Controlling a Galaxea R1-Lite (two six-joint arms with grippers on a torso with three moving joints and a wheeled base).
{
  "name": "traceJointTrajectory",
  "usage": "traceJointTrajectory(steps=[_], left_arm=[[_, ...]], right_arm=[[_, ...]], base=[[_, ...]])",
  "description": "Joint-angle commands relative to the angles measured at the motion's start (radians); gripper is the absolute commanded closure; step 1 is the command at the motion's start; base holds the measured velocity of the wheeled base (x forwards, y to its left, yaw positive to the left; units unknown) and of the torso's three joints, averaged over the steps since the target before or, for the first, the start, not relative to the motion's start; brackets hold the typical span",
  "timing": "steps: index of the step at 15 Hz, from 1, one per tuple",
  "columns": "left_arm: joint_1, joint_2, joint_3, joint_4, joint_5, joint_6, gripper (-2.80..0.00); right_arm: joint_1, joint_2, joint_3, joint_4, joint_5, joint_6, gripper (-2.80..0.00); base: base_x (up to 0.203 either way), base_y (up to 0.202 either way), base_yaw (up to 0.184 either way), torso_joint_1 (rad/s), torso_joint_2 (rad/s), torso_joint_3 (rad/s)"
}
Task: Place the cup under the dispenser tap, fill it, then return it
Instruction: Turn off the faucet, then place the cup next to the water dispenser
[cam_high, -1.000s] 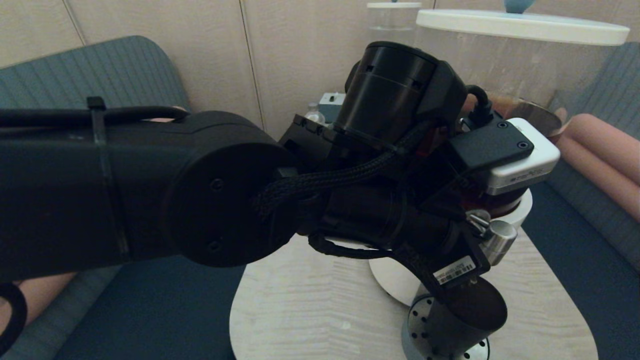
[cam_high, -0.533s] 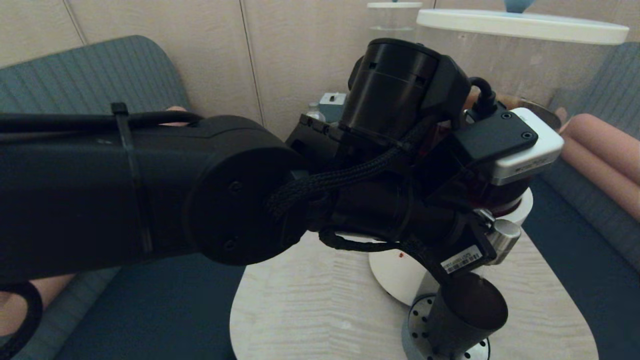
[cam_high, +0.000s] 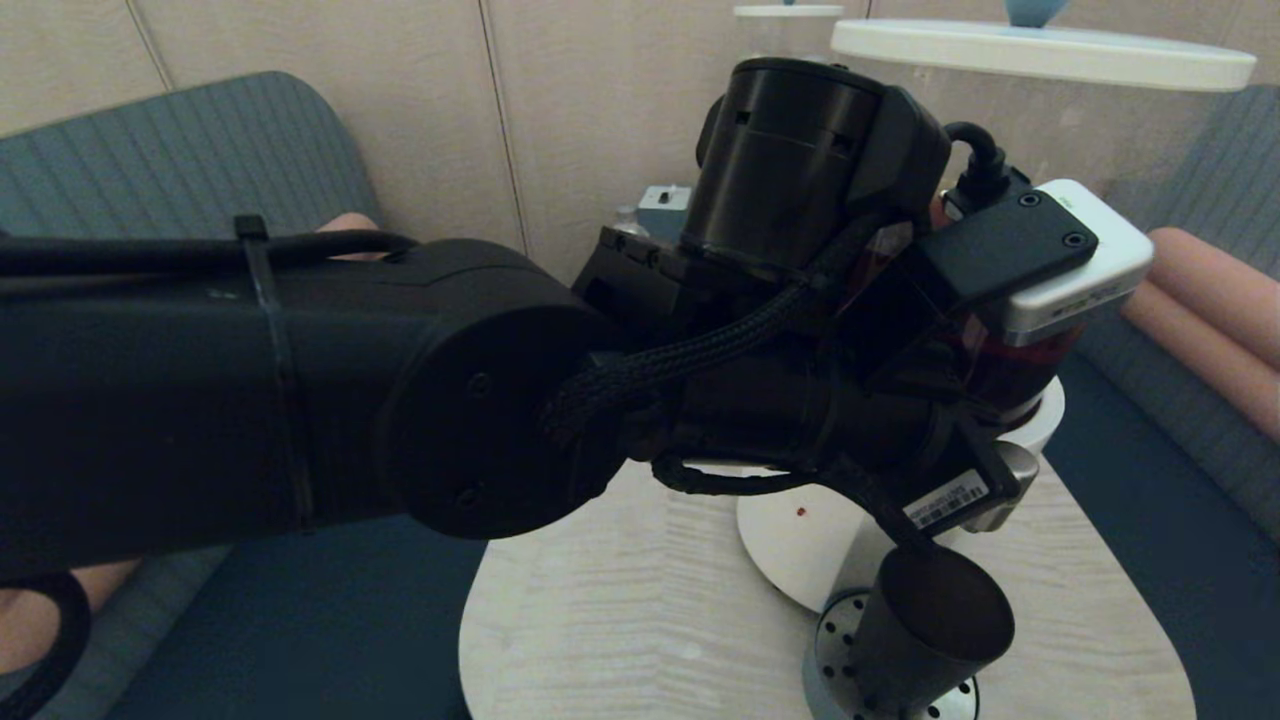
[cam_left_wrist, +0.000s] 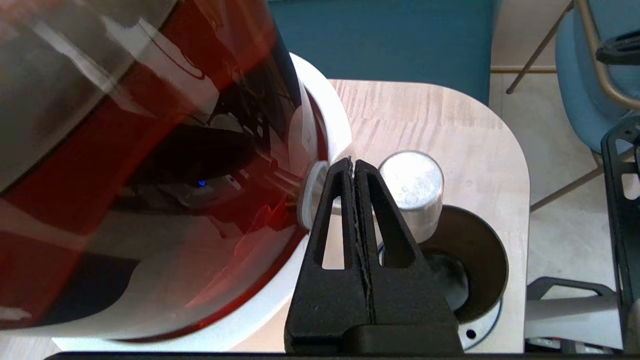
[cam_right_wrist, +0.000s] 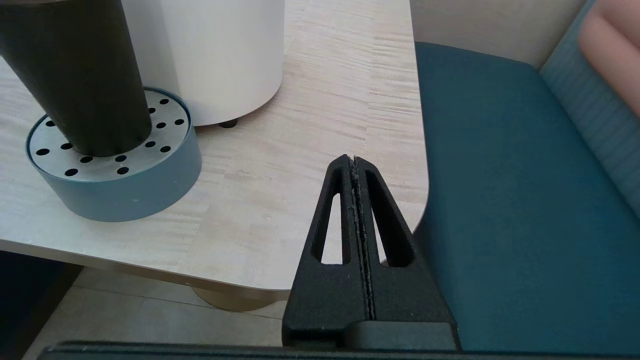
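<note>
The cup stands upright on the round perforated drip tray at the near edge of the small table, right at the foot of the dispenser's white base. In the left wrist view its open mouth lies directly beneath the tap — so placement looks done, and filling is the step in hand.

The left gripper is pressed together, holding nothing, its tips at the root of the tap where the spigot meets the tank of dark red-brown liquid. From those tips the tap's round steel end sits at about 3 o'clock in the left wrist view, just beside them, and the cup's mouth at roughly 4 o'clock, a little further off. The tap's long axis runs out from the tank towards the cup's side of the table. The left arm is plainly the nearer one, and working the tap probably falls to it.

The right gripper is also closed on nothing — it hangs off the table's edge, beside the blue seat, well apart from the cup.
</note>
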Motion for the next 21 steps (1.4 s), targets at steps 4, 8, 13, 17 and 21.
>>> traceJointTrajectory(steps=[4,8,13,17,21], left_arm=[[0.009,-0.062,0.022,0.006,0.038,-0.021,0.0],[0.051,-0.217,0.097,0.001,0.048,-0.153,0.0],[0.218,-0.569,0.351,0.028,0.008,-0.276,0.0],[0.422,-0.915,0.739,0.048,-0.188,-0.292,0.0],[0.565,-0.978,1.107,-0.246,-0.323,-0.29,0.0]], right_arm=[[0.0,-0.005,0.006,-0.001,0.001,-0.001,0.0],[0.0,-0.005,0.006,-0.001,0.001,-0.001,0.0],[0.0,-0.005,0.007,-0.001,0.001,-0.001,0.0],[0.0,-0.006,0.007,-0.001,0.001,-0.001,0.0],[0.0,-0.006,0.007,-0.001,0.001,-0.001,0.0]], base=[[0.0,0.0,0.0,0.0,0.0,0.0],[0.0,0.0,0.0,0.0,0.0,0.0],[0.0,0.0,0.0,0.0,0.0,0.0],[0.0,0.0,0.0,0.0,0.0,0.0],[0.0,0.0,0.0,0.0,0.0,0.0]])
